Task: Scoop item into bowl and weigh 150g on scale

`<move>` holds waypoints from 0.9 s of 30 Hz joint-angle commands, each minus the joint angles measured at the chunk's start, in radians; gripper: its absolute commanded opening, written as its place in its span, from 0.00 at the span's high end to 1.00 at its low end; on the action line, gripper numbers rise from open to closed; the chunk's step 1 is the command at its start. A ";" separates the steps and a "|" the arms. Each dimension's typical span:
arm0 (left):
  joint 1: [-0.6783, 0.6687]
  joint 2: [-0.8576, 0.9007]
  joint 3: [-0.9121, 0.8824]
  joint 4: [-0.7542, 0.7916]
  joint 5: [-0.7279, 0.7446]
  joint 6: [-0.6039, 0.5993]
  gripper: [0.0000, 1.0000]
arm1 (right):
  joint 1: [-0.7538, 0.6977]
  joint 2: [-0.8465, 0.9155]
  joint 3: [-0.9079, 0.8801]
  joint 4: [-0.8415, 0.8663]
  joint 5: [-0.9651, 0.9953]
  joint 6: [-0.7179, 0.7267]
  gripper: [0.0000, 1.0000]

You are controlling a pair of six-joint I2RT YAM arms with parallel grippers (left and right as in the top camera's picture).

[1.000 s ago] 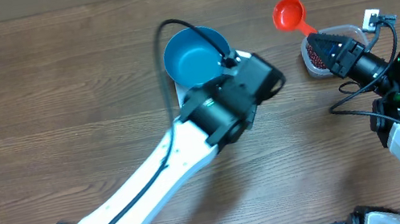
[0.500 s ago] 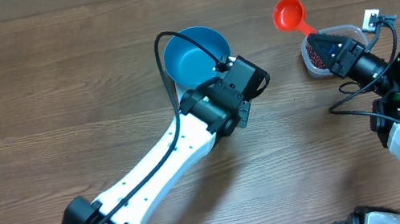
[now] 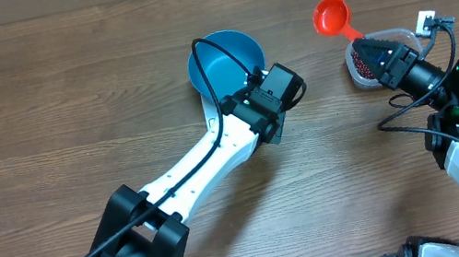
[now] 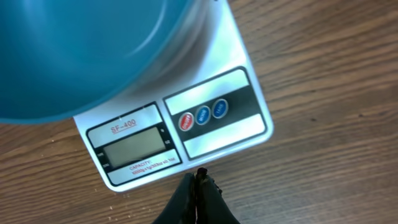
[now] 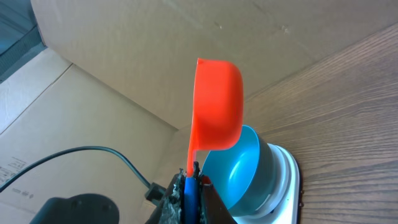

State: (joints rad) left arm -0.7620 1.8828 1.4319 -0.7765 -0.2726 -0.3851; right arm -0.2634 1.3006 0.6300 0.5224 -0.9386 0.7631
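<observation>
"On the worktop (image 3: pixel 66 100), where did the blue bowl (image 3: pixel 225 62) stand?"

"Squarely on the white scale (image 4: pixel 180 134) — its rim overhung the top of the display panel."

"And the left jaws?"

"Pressed together with nothing between them, pointing at the worktop just off the scale's button edge."

"The right jaws?"

"Clamped tight on the handle of the red scoop (image 3: pixel 331 15), whose cup stuck out past the clear tub (image 3: pixel 396 33). The beans (image 3: pixel 358 72) lay in that tub — well apart from the bowl, on the right arm's side."
</observation>
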 commanded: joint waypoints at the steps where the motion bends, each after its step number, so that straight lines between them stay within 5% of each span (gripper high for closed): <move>1: 0.037 0.014 -0.003 0.006 0.005 0.015 0.95 | -0.007 -0.008 0.018 0.002 -0.006 -0.010 0.96; 9: 0.048 0.014 -0.004 0.030 0.049 0.034 0.95 | -0.007 -0.008 0.018 0.002 -0.006 -0.010 0.96; 15: 0.049 0.026 -0.005 0.033 0.086 0.157 0.96 | -0.007 -0.008 0.018 0.002 -0.006 -0.010 0.96; 27: 0.049 0.134 -0.006 0.059 0.086 0.161 0.96 | -0.007 -0.008 0.018 0.002 -0.006 -0.010 0.96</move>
State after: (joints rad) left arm -0.7071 1.9839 1.4319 -0.7246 -0.1967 -0.2504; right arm -0.2634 1.3006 0.6300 0.5232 -0.9390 0.7620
